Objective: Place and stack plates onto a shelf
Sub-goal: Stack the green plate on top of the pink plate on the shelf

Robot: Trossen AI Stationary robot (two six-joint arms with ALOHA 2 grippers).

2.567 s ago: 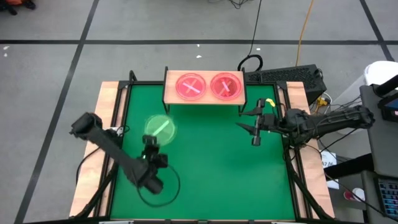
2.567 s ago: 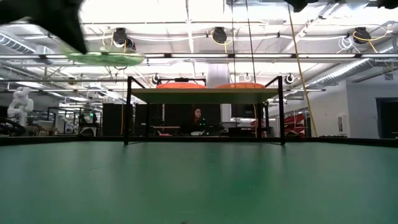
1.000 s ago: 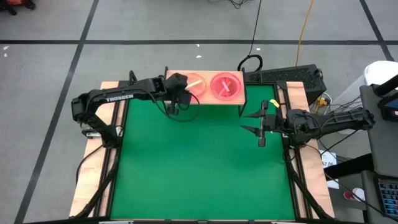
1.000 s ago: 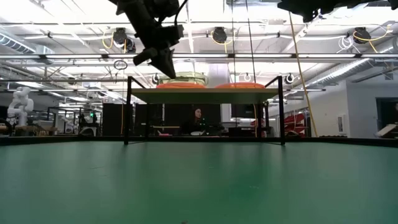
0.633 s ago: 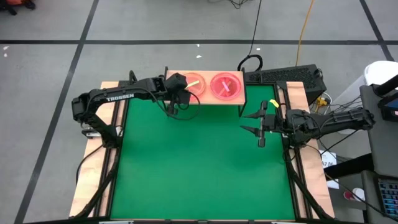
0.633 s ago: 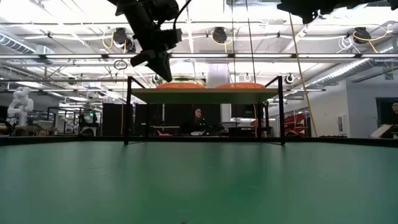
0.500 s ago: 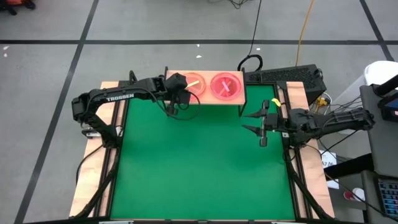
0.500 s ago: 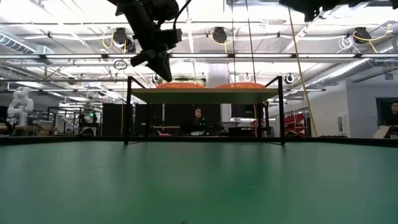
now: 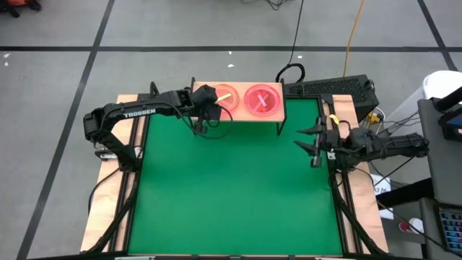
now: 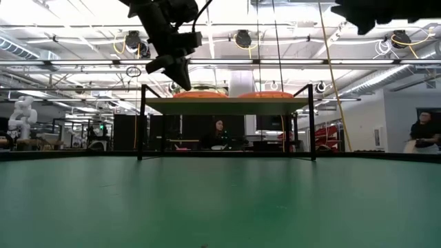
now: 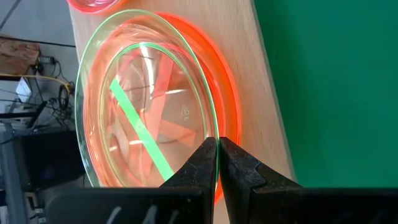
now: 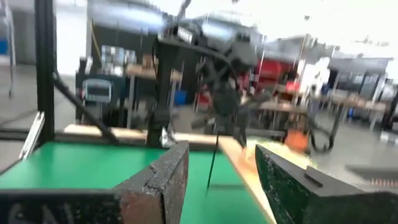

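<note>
The light-wood shelf [image 9: 278, 108] stands at the far edge of the green mat. It carries two stacks of plates. In the left stack a green plate [image 11: 143, 118] lies over a pink-orange plate [image 11: 227, 93]. The right stack of pink plates [image 9: 262, 100] sits beside it. My left gripper [image 11: 218, 146] is at the left stack, shut on the green plate. My right gripper [image 9: 315, 144] hovers open over the mat's right edge, apart from the shelf. In the low view both stacks [image 10: 265, 94] rest on the shelf board [image 10: 226, 105]. My left gripper pinches the green plate's rim [image 11: 214, 127] between its two fingertips, on the side toward the table's left and near edge. The fingers [image 10: 180, 76] slant down from above and from the left. The plate lies over the pink-orange plate on the shelf.
The shelf's thin black legs [image 10: 142, 124] stand on the green mat [image 9: 231, 188]. Wooden borders and black rails [image 9: 339, 195] run along the mat's left and right sides. People show in the room beyond the table [image 10: 422, 134].
My right gripper has drawn back toward the table's right edge, still open. My left gripper has moved to the left stack, shut on the green plate.
</note>
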